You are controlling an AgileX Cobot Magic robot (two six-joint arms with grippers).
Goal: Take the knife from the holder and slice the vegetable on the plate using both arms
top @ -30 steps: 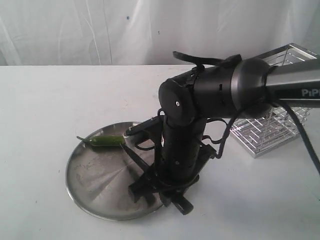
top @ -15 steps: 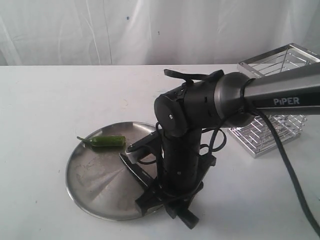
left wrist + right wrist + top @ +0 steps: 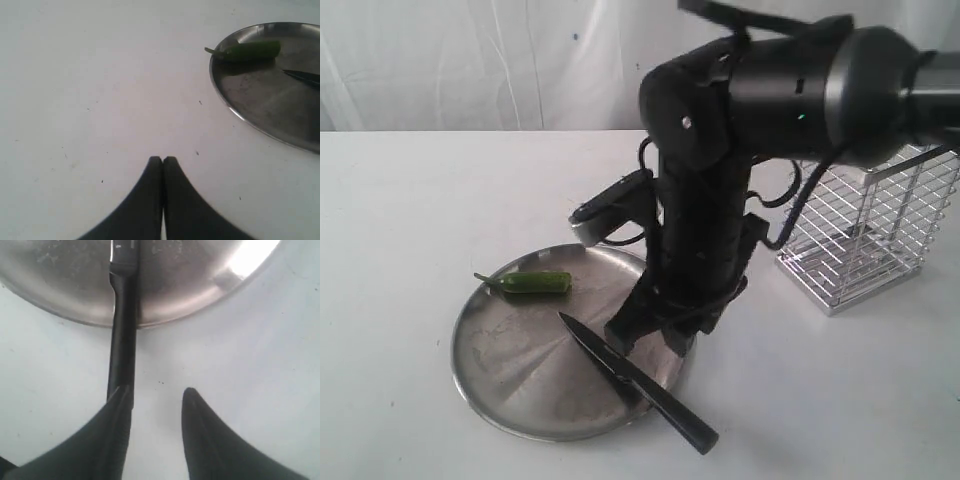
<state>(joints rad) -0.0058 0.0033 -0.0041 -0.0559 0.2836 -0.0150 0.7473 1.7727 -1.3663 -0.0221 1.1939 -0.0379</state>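
The black knife [image 3: 630, 385] lies flat with its blade on the steel plate [image 3: 515, 350] and its handle sticking out over the plate's near rim onto the table. The green vegetable [image 3: 535, 283] rests at the plate's far left rim. My right gripper [image 3: 650, 340] hangs open just above the knife, with nothing between its fingers. In the right wrist view the knife's handle [image 3: 122, 340] runs out from behind one fingertip of the right gripper [image 3: 157, 392]. My left gripper [image 3: 163, 159] is shut and empty over bare table, apart from the plate [image 3: 270, 105] and the vegetable [image 3: 250, 50].
The chrome wire holder [image 3: 865, 235] stands on the table at the right, behind the right arm's bulky forearm. A white curtain hangs behind the white table. The left arm does not show in the exterior view.
My right gripper has opened and let go of the knife, then risen off the plate. The knife now lies on the plate, handle over the rim.
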